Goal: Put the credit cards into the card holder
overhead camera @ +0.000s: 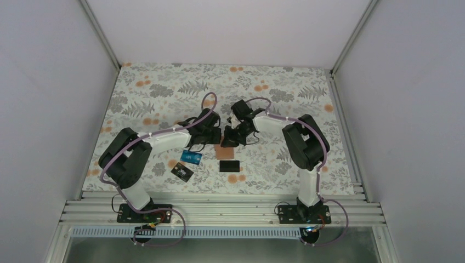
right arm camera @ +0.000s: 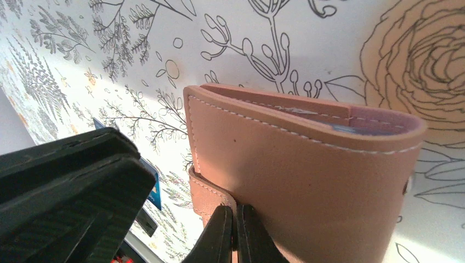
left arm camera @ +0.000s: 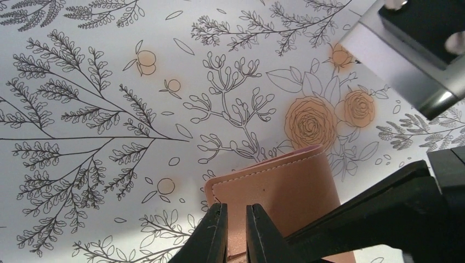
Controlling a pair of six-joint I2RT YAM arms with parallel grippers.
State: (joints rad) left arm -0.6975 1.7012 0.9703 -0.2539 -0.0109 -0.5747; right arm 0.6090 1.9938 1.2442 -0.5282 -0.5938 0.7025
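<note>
The tan-brown stitched leather card holder lies near the middle of the floral-printed tablecloth, just in front of the two meeting claws. The top view shows only its near half, because the fingers cover the rest. In the right wrist view its folded mouth faces up. A pale blue strip shows inside the pink lining, but too little of it is exposed to say what it is. The right gripper has its jaws pressed tight together against the holder's face beside a small leather tab. Whether a layer of leather is nipped between them cannot be made out. The left gripper sits over the holder's left side with its jaws a narrow slit apart and leather showing through the gap. I cannot tell whether it grips or merely hovers. Nearer the arm bases lie a plain black plastic card, a blue card with pale print and a black card with pale marks, all flat and apart from each other. The blue card is in full view in the top view.
</note>
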